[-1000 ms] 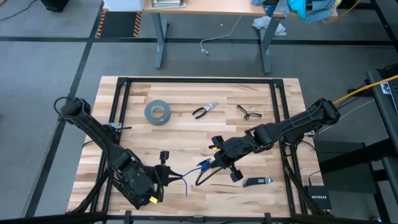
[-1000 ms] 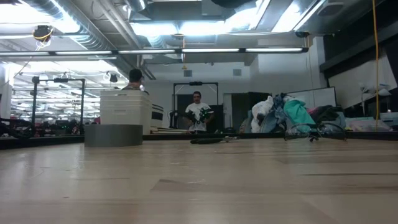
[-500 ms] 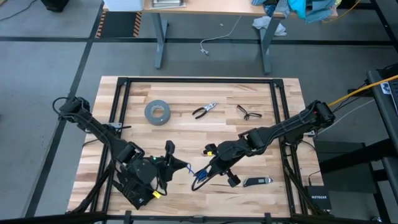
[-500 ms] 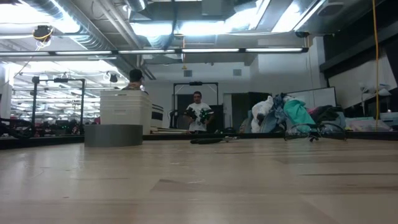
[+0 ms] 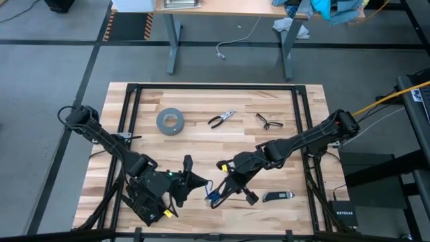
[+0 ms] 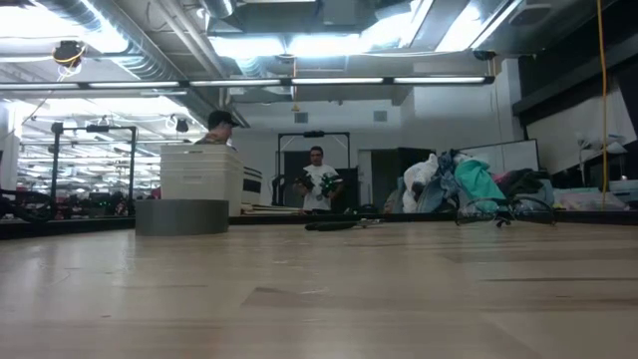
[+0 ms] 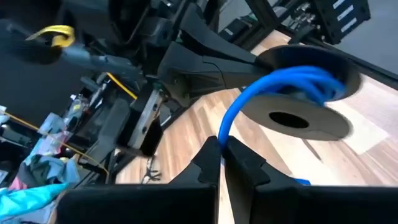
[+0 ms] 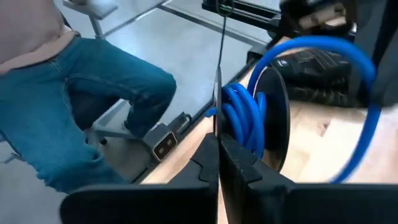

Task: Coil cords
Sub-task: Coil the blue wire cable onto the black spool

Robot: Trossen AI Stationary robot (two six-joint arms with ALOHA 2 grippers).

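— Near the front of the surface (image 5: 269, 144), where are the cords (image 5: 213, 196)?

— Between my two end effectors. My left end effector (image 5: 199, 180) pinches a blue strand, fingers pressed together. My right end effector (image 5: 220, 195) is pressed together on the rim of the cord's black spool too. A grey tape roll (image 5: 170, 122) lies well apart.

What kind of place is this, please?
Probably a robotics lab or workshop: a wooden workbench with pliers and a tape roll, exposed ceiling ducts, more equipment frames behind.

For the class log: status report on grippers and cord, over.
Left gripper shut on the blue cord. Right gripper shut on the rim of the cord's spool. Nothing in the way.
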